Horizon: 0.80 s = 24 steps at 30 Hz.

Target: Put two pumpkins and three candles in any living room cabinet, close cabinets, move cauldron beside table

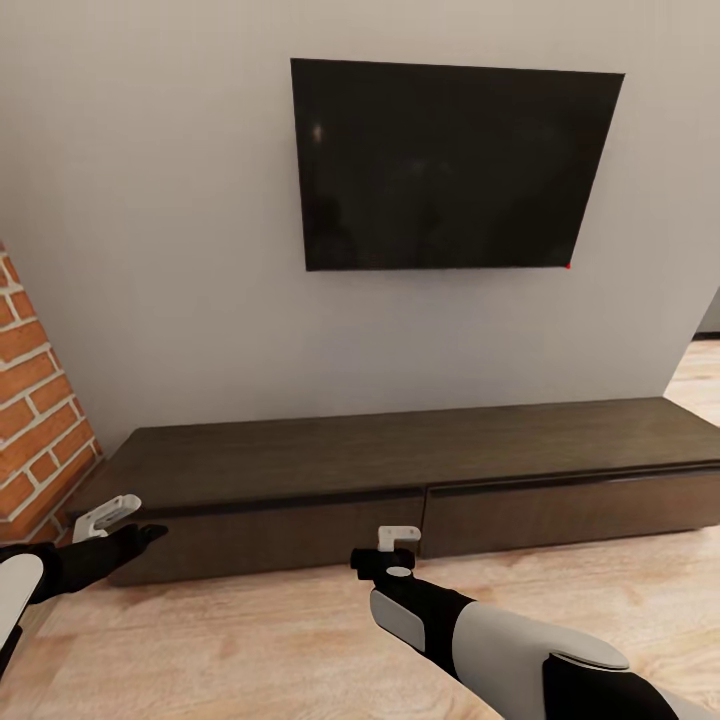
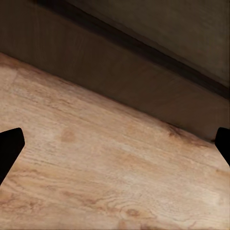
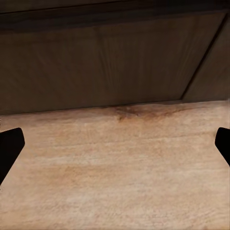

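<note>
Dark wood cabinet [image 1: 400, 490] is seen with both fronts shut; both tools, left [image 1: 135, 520] and right [image 1: 385, 555], are spread, nothing gripped.

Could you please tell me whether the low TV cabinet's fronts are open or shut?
Shut: both fronts of the TV cabinet sit flush, with just a thin seam between them.

Wall: plain pale grey, with a dark television [image 1: 455, 165] mounted on it, screen off.
Cabinet: a long, low, dark wood cabinet [image 1: 400, 455] against the wall, its two front panels shut, meeting at a seam near the middle.
Left side: a red brick wall [image 1: 35, 400] meets the cabinet's end.
Floor: light wood floor [image 1: 250, 640].
Arms: left gripper [image 1: 130, 525] near the cabinet's left end; right gripper [image 1: 385, 555] just before the seam.
</note>
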### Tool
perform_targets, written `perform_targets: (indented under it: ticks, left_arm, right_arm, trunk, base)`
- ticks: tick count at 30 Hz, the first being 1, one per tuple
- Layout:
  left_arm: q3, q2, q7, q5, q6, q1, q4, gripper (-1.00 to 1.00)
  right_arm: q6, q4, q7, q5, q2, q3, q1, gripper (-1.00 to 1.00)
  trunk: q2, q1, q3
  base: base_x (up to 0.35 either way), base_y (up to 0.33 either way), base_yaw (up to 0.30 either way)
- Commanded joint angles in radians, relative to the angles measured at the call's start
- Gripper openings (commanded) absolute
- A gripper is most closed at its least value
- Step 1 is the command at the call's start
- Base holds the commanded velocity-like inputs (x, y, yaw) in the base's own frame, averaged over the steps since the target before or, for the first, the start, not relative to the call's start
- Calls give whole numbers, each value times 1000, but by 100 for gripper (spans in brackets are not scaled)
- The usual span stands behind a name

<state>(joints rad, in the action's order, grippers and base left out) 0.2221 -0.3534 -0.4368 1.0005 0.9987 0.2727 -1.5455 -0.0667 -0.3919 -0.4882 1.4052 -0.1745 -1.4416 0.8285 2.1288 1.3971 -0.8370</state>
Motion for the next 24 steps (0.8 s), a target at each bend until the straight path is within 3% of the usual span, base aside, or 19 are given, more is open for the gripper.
perform_targets:
  ticks: [1, 24]
  left_arm:
    - [0, 0, -10, 10, 3, 1, -1, 100]
    - [0, 0, -10, 10, 3, 0, -1, 100]
  right_arm:
    - [-7, -1, -4, 11, 0, -8, 1, 100]
    - [-8, 1, -1, 11, 0, -8, 1, 100]
  trunk:
    - [-7, -4, 2]
    - [-168, -92, 74]
  base:
    - [0, 0, 0]
    - [0, 0, 0]
